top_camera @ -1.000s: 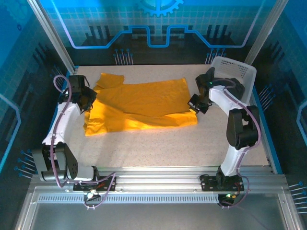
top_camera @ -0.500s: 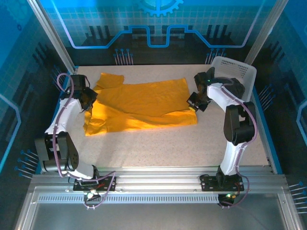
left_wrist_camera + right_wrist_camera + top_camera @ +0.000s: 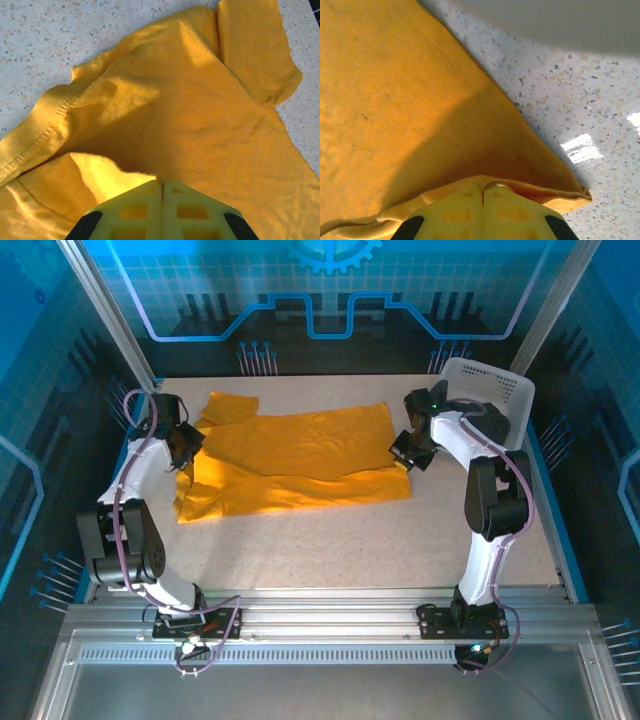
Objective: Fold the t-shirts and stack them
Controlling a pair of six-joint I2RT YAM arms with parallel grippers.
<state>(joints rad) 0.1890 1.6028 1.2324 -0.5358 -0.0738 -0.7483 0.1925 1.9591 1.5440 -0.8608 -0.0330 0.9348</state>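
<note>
The orange-yellow t-shirt lies spread across the table, one sleeve pointing to the far left. My left gripper is shut on a raised fold at the shirt's left side; in the left wrist view the cloth rises to the closed tips of that gripper. My right gripper is shut on the shirt's right edge near its front corner. In the right wrist view the hem wraps over the closed tips of the right gripper.
A white lattice basket stands at the back right, just behind the right arm, with something dark inside that I cannot make out. Speckled tabletop lies bare in front of the shirt. Blue walls and metal frame posts ring the table.
Both grippers have shifted slightly toward the back while staying shut on the shirt. The left arm's elbow has swung in toward the table edge. The shirt's front edge has stayed in place.
</note>
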